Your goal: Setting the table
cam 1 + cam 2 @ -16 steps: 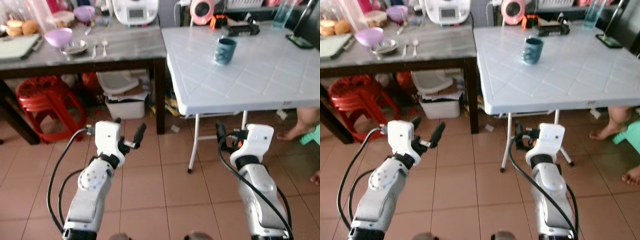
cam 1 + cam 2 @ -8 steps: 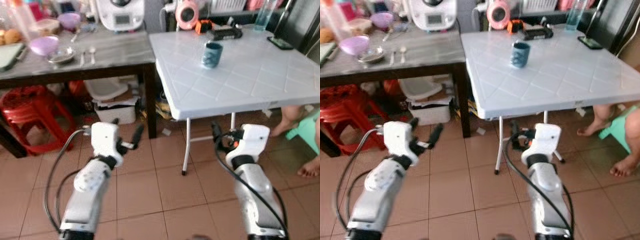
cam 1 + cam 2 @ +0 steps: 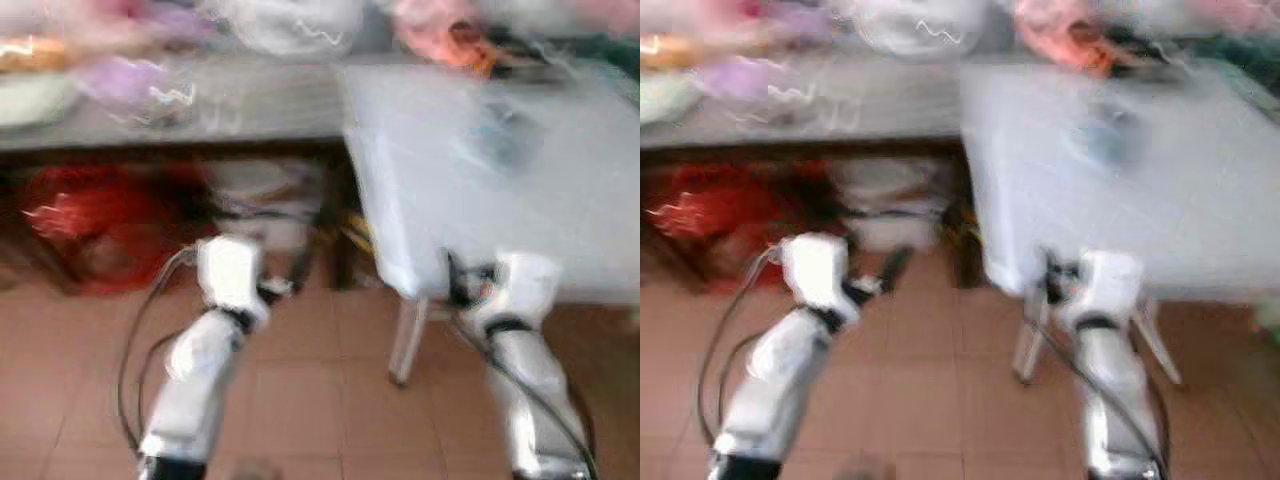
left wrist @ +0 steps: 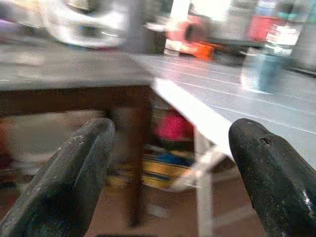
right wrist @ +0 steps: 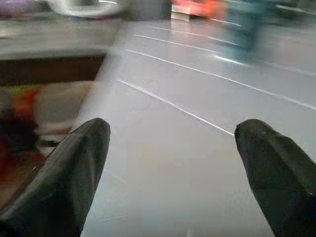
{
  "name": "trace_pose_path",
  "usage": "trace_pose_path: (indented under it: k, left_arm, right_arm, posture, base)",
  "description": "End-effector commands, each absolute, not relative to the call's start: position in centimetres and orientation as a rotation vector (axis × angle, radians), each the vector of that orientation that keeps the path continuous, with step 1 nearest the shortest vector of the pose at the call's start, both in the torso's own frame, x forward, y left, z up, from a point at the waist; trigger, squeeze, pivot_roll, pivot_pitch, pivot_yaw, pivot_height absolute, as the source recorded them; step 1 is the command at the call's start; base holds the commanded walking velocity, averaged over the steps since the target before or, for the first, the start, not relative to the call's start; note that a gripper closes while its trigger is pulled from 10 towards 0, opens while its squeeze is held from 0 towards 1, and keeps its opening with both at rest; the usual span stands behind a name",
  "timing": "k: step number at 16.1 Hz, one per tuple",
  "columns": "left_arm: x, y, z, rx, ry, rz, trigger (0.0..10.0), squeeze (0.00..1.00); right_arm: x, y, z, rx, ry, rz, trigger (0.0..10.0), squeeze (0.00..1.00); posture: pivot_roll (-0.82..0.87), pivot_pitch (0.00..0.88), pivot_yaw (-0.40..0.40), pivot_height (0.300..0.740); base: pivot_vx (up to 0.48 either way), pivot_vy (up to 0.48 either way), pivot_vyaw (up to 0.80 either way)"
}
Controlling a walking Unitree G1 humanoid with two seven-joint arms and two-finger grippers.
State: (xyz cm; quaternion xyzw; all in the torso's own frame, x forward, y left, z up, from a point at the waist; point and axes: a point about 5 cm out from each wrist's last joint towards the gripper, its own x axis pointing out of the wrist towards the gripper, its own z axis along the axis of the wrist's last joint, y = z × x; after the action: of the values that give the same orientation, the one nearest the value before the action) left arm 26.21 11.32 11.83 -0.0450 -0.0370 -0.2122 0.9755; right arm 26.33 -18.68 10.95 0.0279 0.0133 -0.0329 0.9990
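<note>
Bumping the white table (image 3: pixel 560 190) is the worry, since the head views are all blur (the robot looks to be walking) and the cup (image 3: pixel 1102 140) on it could tip. Left wrist view: the left gripper (image 4: pixel 170 163) is held out low, fingers wide apart, empty. Right wrist view: the right gripper (image 5: pixel 173 168) is open too, empty, at the table's edge

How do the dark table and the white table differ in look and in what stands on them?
The dark table has a grey top and dark legs; the white table has a pale top scored with lines and thin metal legs. The dark table carries many blurred things, a white appliance among them; the white table carries a teal cup and little else near it. Both stand side by side on the tiled floor.
</note>
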Motion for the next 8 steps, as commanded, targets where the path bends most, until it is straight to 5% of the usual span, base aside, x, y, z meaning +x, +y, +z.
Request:
trace_pose_path:
  k: [1, 5, 8]
  left_arm:
    - [26.18, 12.89, 10.91, -0.069, -0.03, -0.371, 10.0, 0.0]
    - [26.17, 12.83, 10.88, -0.069, -0.028, -0.371, 10.0, 0.0]
    - [26.05, 12.89, 10.66, -0.07, -0.018, -0.364, 10.0, 0.0]
  right_arm:
    - [26.45, -16.95, 11.18, 0.065, 0.014, -0.008, 10.0, 0.0]
    - [26.39, -16.91, 11.02, 0.077, 0.021, -0.012, 10.0, 0.0]
    - [26.39, -16.84, 10.83, 0.086, 0.033, -0.012, 10.0, 0.0]
  posture:
    - [-0.03, 0.0, 0.026, 0.74]
    - [-0.03, 0.0, 0.025, 0.74]
    - [-0.03, 0.0, 0.023, 0.74]
  base:
    - [0.48, 0.0, 0.0]
    - [0.453, 0.0, 0.13]
    - [0.0, 0.0, 0.0]
